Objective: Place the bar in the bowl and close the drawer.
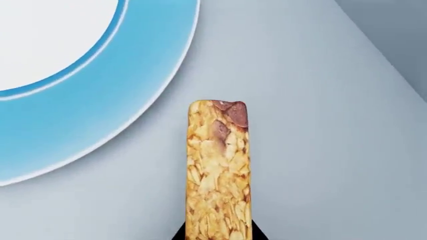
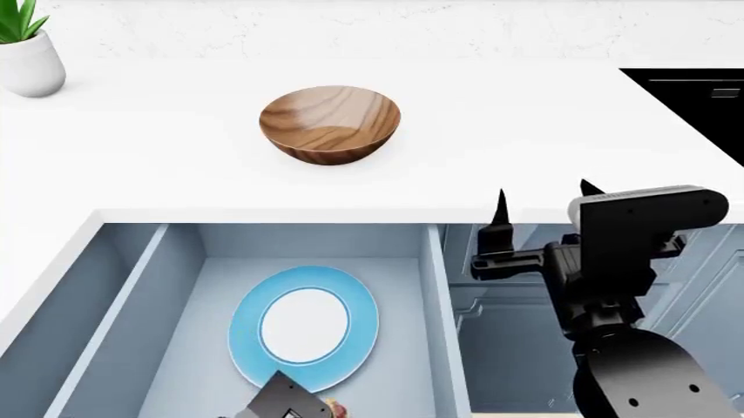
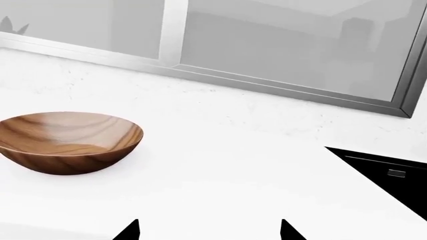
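While drawer (image 2: 433, 296) stands open | bar (image 1: 219, 170) lengthwise from left hand (image 2: 288, 402), gripped | right hand (image 2: 544, 198) open

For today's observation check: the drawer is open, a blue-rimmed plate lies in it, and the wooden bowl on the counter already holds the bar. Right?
Not quite: the wooden bowl is empty, as the head view shows. The bar is down in the open drawer beside the blue-rimmed plate, per the left wrist view.

The bar (image 1: 219, 170) runs off the left wrist view's edge, its held end unseen. In the head view the left gripper (image 2: 285, 402) is cut by the frame, hiding most of the bar and part of the plate (image 2: 305, 326). The drawer (image 2: 128, 296) front lies outside every view.
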Motion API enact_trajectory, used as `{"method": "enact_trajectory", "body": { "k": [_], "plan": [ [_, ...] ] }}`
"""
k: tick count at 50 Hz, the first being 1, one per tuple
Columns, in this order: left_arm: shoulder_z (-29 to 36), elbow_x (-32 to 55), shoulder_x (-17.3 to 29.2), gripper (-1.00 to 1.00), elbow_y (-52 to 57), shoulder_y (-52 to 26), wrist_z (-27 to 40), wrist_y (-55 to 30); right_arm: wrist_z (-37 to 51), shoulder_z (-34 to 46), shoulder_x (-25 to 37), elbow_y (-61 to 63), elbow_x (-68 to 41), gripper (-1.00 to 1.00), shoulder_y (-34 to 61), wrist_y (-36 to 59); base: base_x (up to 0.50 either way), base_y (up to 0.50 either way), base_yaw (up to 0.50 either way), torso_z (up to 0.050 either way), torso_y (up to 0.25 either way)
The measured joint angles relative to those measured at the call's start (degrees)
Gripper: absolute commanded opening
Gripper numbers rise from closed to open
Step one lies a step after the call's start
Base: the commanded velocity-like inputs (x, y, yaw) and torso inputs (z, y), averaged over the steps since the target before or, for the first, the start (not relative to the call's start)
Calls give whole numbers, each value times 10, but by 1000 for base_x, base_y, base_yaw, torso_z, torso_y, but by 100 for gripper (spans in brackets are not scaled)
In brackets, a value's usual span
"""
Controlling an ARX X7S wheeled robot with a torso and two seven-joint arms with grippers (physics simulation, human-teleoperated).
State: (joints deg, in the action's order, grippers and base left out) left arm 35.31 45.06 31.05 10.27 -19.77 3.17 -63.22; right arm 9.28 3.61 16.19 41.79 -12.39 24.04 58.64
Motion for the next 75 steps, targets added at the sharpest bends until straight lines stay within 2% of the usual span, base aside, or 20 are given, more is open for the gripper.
{"method": "enact_trajectory", "body": {
  "k": [14, 21, 32, 38, 47, 59, 65, 71, 75],
  "plan": [
    [-40, 48, 18, -100, 127, -21, 55, -51, 3, -4, 0, 7, -7, 100, 3, 6, 0, 0, 0, 0, 0],
    [-89, 119, 14, -100, 221, -57, 111, -106, 4, -10, 0, 18, -12, 100, 6, 15, 0, 0, 0, 0, 0],
    [-206, 321, -11, -100, 263, -204, 259, -165, 5, -22, 2, 39, -22, 100, 9, 30, 0, 0, 0, 0, 0],
    [-242, 376, -31, -100, 231, -306, 314, -162, 6, -32, 2, 53, -28, 100, 10, 39, 0, 0, 0, 0, 0],
    [-248, 335, -68, -100, 147, -435, 313, -122, 5, -51, 4, 77, -40, 100, 13, 57, 0, 0, 0, 0, 0],
    [-191, 189, -124, -100, -44, -578, 234, -17, 3, -72, 6, 101, -56, 100, 19, 79, 0, 0, 0, 0, 0],
    [-148, 105, -162, -100, -194, -646, 175, 59, 3, -80, 7, 107, -61, 100, 21, 85, 0, 0, 0, 0, 0],
    [-105, 26, -215, -100, -405, -715, 104, 163, 2, -86, 10, 108, -65, 100, 21, 86, 0, 0, 0, 0, 0],
    [-49, 22, -246, -100, -542, -753, 69, 236, 2, -89, 12, 107, -66, 100, 20, 85, 0, 0, 0, 0, 0]
  ]
}}
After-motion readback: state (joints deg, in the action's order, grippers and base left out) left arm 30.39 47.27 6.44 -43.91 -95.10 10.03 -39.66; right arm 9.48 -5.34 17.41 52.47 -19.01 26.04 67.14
